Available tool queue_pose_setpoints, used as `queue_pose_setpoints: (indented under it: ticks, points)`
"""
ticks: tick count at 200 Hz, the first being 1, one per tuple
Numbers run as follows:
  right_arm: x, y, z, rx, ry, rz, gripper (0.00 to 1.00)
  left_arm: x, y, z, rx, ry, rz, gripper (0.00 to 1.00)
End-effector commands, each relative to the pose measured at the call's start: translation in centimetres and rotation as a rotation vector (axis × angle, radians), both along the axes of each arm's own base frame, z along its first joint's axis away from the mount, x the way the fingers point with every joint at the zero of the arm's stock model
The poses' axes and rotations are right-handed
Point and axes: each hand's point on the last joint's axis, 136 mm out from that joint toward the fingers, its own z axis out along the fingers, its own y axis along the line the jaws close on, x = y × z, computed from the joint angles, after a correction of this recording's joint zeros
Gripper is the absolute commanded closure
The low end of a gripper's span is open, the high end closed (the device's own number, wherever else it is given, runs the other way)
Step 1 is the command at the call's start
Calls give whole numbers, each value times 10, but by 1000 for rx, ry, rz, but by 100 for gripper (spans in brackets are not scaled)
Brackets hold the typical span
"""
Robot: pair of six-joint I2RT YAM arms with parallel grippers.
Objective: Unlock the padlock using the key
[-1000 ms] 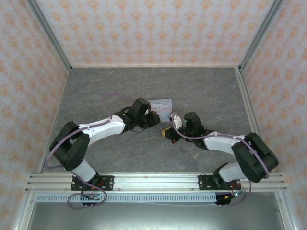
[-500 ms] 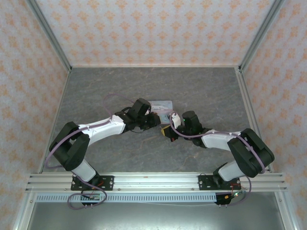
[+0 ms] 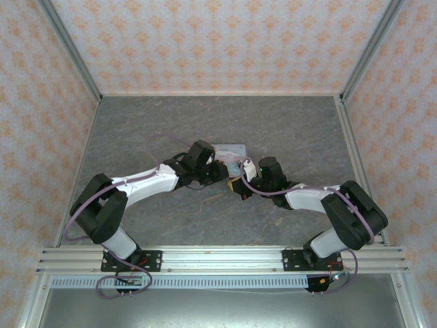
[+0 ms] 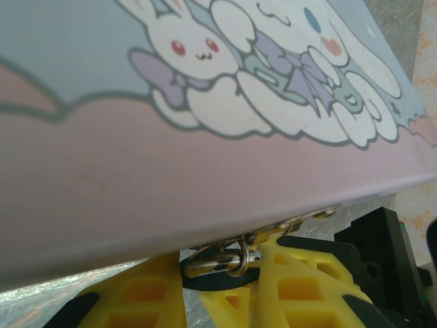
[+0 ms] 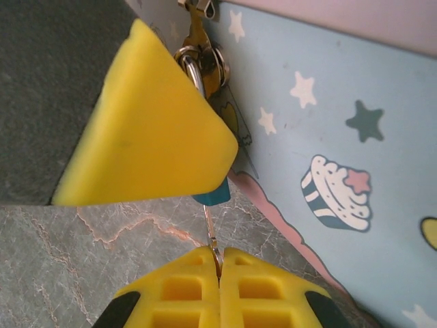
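Insertion is in hand: our right jaws pinch the key [image 5: 211,236] shut, its tip at the padlock [image 5: 213,197], which our left jaws grip beside the tin [image 5: 328,102]. Next, we judge, comes seating and turning.

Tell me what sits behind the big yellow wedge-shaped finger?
A corner of the small dark teal padlock and a metal ring peek out; the rest is covered.

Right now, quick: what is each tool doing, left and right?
Left tool: closed on the padlock.
Right tool: closed, pinching the key.
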Motion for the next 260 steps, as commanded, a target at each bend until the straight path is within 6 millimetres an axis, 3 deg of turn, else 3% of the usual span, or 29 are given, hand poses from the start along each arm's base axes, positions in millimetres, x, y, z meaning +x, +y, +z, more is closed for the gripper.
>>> queue_pose_setpoints:
  ticks: [1,104,183,260]
  points:
    - [12,6,15,19,-83,-2,100,4,-10,30,-55,-55,-13,86]
    - [14,8,24,55,-125,-5,100,1,-14,35,-84,-50,-23,86]
    - [21,9,48,114,-227,10,100,-7,-26,46,-137,-28,-65,86]
    - [36,8,77,188,-266,28,100,-13,-25,36,-117,-10,-85,86]
